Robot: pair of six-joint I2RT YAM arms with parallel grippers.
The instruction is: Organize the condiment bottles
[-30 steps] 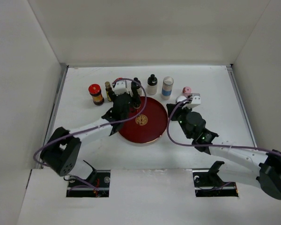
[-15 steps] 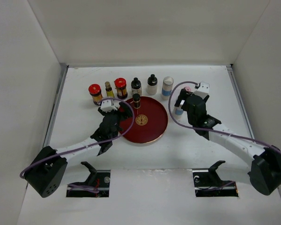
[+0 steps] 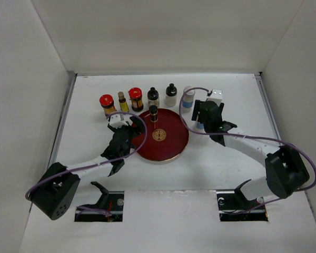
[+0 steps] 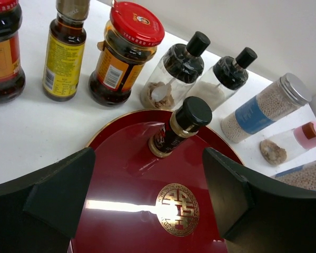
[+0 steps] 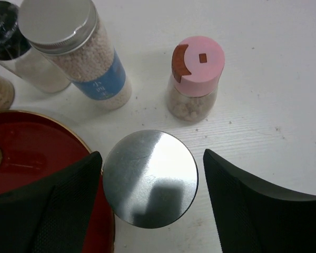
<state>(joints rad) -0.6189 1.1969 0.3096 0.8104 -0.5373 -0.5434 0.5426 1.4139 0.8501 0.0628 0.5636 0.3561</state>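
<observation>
A row of condiment bottles stands at the back: red-lidded jar [image 3: 106, 104], yellowish bottle [image 3: 122, 101], second red-lidded jar [image 3: 135, 98], two black-capped bottles [image 3: 153, 96] and a white-and-blue cylinder [image 3: 188, 97]. A small black-capped dark bottle [image 4: 179, 126] stands upright on the dark-red plate [image 3: 168, 145]. My left gripper [image 3: 132, 130] is open over the plate's left part, short of that bottle. My right gripper [image 5: 151, 158] is open above a silver-lidded cylinder [image 5: 150, 179] that stands between its fingers beside the plate's right rim. A pink-capped bottle [image 5: 195, 79] stands just beyond it.
White walls enclose the table on three sides. The plate's gold emblem [image 4: 177, 209] lies to the right of my left gripper. In the right wrist view the plate's rim [image 5: 26, 153] curves close to the left finger. Bare table lies in front of the plate and at the right.
My left gripper pulled back from the bottle row to the plate's left part. My right gripper opened and shifted back and right; the silver-lidded cylinder stands free beneath it.
</observation>
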